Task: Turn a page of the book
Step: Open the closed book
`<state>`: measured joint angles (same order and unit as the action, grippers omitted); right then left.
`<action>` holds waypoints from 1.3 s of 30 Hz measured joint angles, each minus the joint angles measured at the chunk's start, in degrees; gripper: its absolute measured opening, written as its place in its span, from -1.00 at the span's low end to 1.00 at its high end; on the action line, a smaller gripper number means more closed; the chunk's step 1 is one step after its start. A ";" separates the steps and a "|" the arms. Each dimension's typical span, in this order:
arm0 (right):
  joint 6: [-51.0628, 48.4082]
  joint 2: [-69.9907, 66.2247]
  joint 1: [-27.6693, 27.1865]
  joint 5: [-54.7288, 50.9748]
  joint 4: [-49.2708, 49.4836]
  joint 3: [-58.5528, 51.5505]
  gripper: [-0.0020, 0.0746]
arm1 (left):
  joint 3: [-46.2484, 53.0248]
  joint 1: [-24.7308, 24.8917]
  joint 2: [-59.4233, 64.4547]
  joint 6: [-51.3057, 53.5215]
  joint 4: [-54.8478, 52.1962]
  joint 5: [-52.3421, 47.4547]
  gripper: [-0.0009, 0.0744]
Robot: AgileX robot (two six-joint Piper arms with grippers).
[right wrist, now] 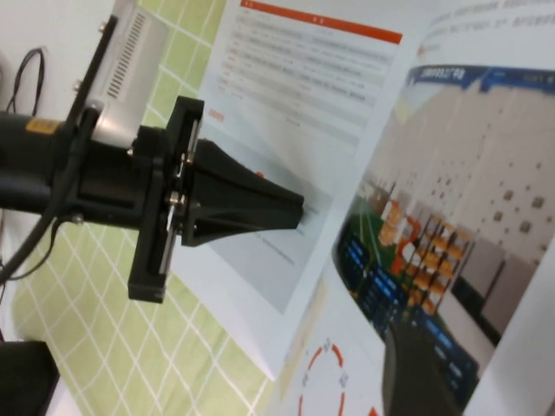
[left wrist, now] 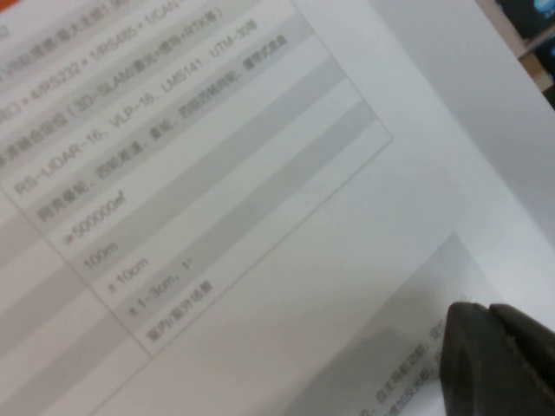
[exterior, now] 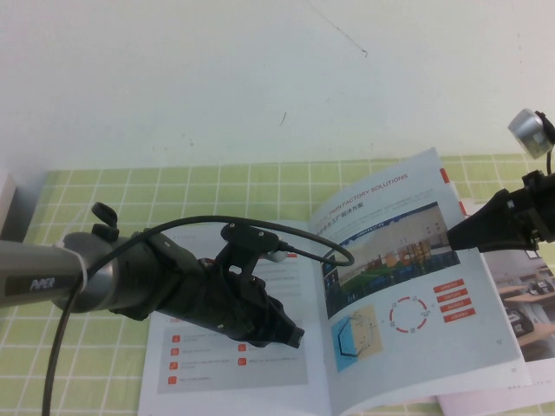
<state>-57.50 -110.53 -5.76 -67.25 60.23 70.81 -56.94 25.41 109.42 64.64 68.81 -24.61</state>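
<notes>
Lying open on the green-checked mat (exterior: 104,217) that covers the bench, the book (exterior: 234,364) occupies the middle of the high view; its left-hand leaf rests flat and carries red tabs and grey table rows. The page (exterior: 408,286), headed "TWIN FACTORY SOLUTIONS" and printed with a dark screenshot, a hexagon figure and a red ring diagram, rises from the spine and tilts upward toward its outer edge, so it is not flat. A second booklet (exterior: 529,312) with an office photograph lies beneath the book's right side and juts out past it.

Left gripper (exterior: 290,334): pressed down on the left-hand leaf near the spine, its jaws drawn together into one dark point, as the right wrist view shows; the left wrist view shows the dark tip against the grey-shaded print of that leaf.

Right gripper (exterior: 455,236): at the outer right edge of the raised page, level with the screenshot. Its dark tip reaches the paper edge in the high view, and one finger (right wrist: 425,373) appears as a blurred dark shape in front of the printed face in the right wrist view. Whether its jaws stand apart or clamp the page cannot be told from these views
</notes>
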 joint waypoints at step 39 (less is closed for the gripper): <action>-6.50 0.00 15.09 7.49 12.62 0.03 -0.69 | 0.00 0.00 -0.31 0.00 -0.52 0.75 -0.99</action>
<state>-64.00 -110.53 9.33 -59.76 72.86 70.84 -56.94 25.41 109.12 64.64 68.29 -23.86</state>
